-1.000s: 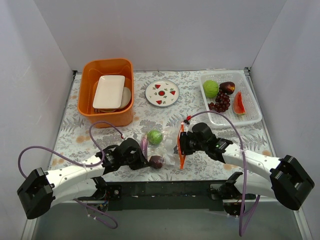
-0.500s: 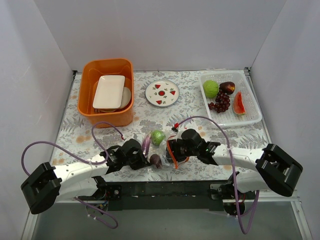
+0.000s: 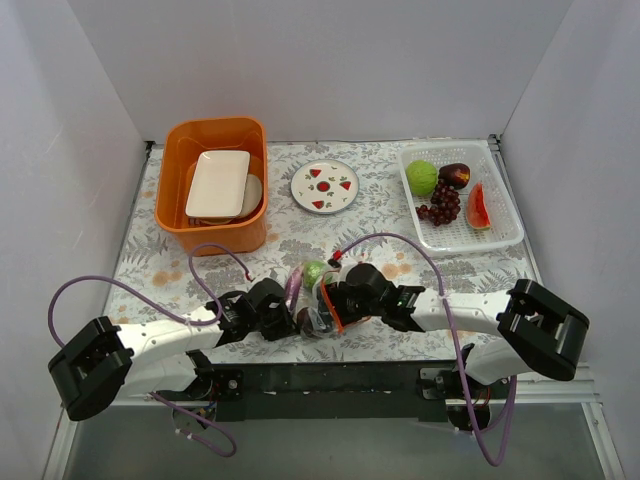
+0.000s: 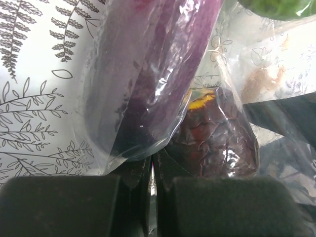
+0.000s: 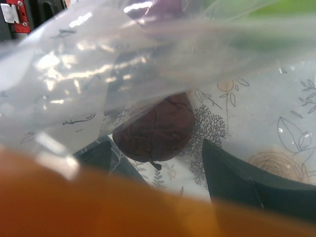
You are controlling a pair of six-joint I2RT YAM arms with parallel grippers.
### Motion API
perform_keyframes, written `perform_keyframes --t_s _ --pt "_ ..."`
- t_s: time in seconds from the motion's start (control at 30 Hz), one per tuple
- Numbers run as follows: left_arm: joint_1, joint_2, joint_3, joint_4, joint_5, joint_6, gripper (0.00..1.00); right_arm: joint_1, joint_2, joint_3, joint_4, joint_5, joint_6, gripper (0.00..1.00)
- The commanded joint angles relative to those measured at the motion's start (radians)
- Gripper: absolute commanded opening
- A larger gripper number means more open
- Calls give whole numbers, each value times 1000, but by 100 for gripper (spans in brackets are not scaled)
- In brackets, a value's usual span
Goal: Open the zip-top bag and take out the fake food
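The zip-top bag (image 3: 318,300) lies crumpled near the front edge between my two grippers, its orange zip strip (image 3: 331,312) towards the right arm. My left gripper (image 3: 284,312) is shut on the bag's clear plastic (image 4: 152,165) at its closed end. Through the plastic I see fake food: a long purple piece (image 4: 148,74), a dark red piece (image 4: 217,133) and a green ball (image 3: 315,272). My right gripper (image 3: 337,302) is open at the bag's mouth. Its fingers (image 5: 237,173) stand either side of the dark red piece (image 5: 158,126), apart from it. The orange strip (image 5: 148,207) blurs across the bottom of that view.
An orange bin (image 3: 180,215) holding white dishes stands at the back left. The strawberry plate (image 3: 325,185) is at the back middle. A white basket (image 3: 505,235) at the back right holds a green ball, grapes, a dark fruit and a red slice. Purple cables loop over both arms.
My right gripper let go of the orange zip strip, opened wide and moved left into the bag's mouth. The bag bunched up towards the left gripper, which stayed shut on it.
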Motion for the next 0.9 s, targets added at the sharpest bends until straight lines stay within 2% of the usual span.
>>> perform_keyframes --t_s 0.0,0.33,0.4,0.43,0.53,0.63,0.87 --pt "-3 9 -13 33 5 19 0 18 21 66 26 35 -23 82" --pt "-4 43 -7 60 34 26 0 69 141 146 5 47 -23 82" --pt "-4 46 -4 56 21 16 0 70 152 137 5 45 -12 76" --pt "-4 46 -4 51 19 6 0 70 143 132 -2 47 -6 65" --pt "-4 45 -15 40 -27 -49 0 70 85 115 -57 90 -1 43" --pt "-4 42 -44 37 -58 -138 0 70 22 106 -127 159 -12 39" --pt "-6 -75 -139 14 -125 -342 0 61 -144 137 -322 277 -58 38"
